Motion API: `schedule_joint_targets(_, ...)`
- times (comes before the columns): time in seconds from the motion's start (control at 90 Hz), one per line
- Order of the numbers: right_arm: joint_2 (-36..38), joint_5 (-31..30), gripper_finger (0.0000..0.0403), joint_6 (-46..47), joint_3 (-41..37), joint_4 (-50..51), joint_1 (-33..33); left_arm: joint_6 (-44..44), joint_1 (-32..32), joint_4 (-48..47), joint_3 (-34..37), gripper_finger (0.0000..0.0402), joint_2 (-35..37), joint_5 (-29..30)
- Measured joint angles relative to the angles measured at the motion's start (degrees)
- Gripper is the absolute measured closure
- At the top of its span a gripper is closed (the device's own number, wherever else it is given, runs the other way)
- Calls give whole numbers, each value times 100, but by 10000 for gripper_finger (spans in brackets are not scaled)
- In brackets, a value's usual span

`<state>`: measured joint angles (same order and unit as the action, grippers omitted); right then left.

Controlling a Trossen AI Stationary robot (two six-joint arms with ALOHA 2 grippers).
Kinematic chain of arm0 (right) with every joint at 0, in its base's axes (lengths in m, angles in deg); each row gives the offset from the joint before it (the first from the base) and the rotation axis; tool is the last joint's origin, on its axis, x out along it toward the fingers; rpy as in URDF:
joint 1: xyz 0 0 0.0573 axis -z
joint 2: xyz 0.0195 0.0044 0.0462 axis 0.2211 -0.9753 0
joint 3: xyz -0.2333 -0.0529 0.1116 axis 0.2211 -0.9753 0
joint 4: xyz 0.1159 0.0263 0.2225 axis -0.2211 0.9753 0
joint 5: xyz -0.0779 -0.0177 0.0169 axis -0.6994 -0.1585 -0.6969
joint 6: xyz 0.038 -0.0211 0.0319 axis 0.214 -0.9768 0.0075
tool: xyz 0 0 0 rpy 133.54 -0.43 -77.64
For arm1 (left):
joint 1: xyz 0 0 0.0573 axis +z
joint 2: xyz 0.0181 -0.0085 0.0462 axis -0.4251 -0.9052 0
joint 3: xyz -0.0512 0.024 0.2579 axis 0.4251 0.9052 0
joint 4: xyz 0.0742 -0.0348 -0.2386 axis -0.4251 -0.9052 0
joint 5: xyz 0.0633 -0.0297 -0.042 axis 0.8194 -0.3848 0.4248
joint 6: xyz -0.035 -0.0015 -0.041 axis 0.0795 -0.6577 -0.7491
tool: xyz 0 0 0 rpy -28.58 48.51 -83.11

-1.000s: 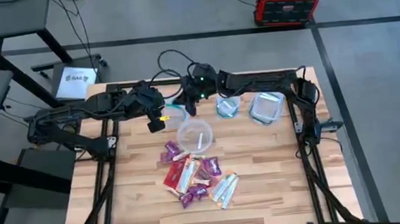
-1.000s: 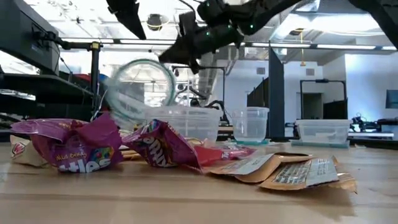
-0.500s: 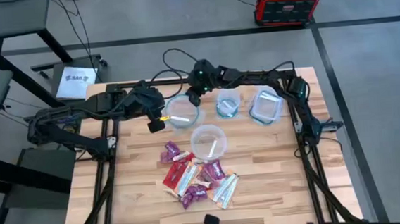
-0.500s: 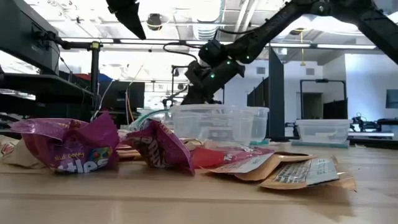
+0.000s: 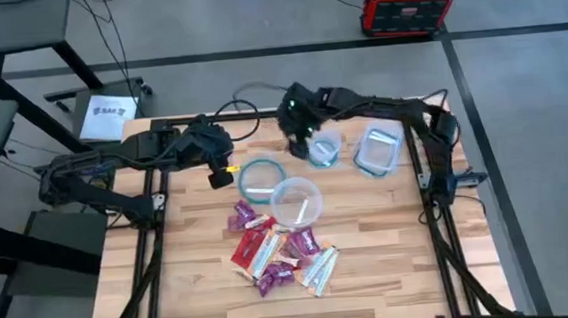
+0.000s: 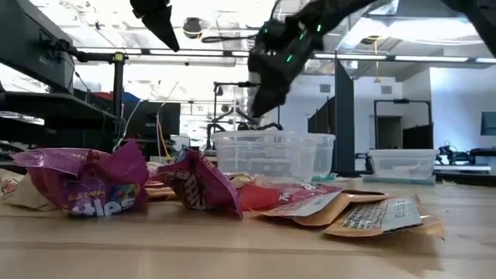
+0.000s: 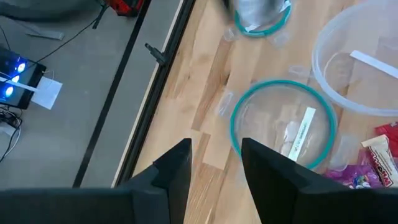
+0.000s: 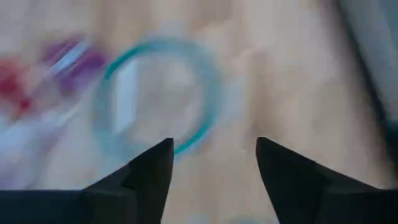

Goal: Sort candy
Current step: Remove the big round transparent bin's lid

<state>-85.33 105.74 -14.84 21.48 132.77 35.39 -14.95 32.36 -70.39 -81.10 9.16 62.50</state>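
**Both end effectors hanging released, candy lying untouched**

High view: showing the heap of small wrapped candy [image 5: 275,252], red, magenta and orange-white packets, lying on the pale wooden worktop [image 5: 391,262] toward its near edge. Placing the left end effector [image 5: 223,170] just beside the teal-rimmed clear round lid [image 5: 260,179], and the right end effector [image 5: 298,136] farther back, beside the small clear round tub [image 5: 323,149] and near the clear rectangular box [image 5: 377,150]. Setting the clear rimless bowl [image 5: 297,200] between the right end effector and the heap. Judging the left arm somewhat nearer, with the orange-white bars lying slantwise across the worktop.

Low view: showing crumpled magenta candy [image 6: 108,182] up front, and the right end effector [image 6: 262,97] hanging well above the clear bowl [image 6: 267,155] behind.

Left wrist view: showing two dark fingers [image 7: 177,171] parted and gripping nothing, pointing toward the teal-rimmed lid [image 7: 283,124], with candy [image 7: 379,158] just beyond it.

Right wrist view: showing fingers [image 8: 149,177] spread wide and empty, with a blurred teal ring [image 8: 155,93] ahead.
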Motion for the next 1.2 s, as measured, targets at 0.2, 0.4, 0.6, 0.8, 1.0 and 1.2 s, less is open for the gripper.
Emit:
schedule_joint_targets(0.2,-53,-667,186,-44,-342,574,-842,-29,0,-18,0,274,0,0)
schedule_joint_targets(0.4,-71,-1198,204,334,-914,-79,-1098,-22,-11,-29,0,274,0,0)
schedule_joint_targets(0.6,-71,-1218,279,632,-1132,-276,-1084,15,-13,-29,0,274,0,0)
schedule_joint_targets(0.8,-66,-1157,386,600,-1001,-112,-1078,9,-13,-23,0,274,-2,0)
schedule_joint_targets(1.0,-63,-1178,396,385,-95,141,-1002,6,-15,-15,-4,274,-2,9)
schedule_joint_targets(1.2,-157,-1135,400,609,28,-1346,-816,-22,-15,-18,-4,274,-2,6)
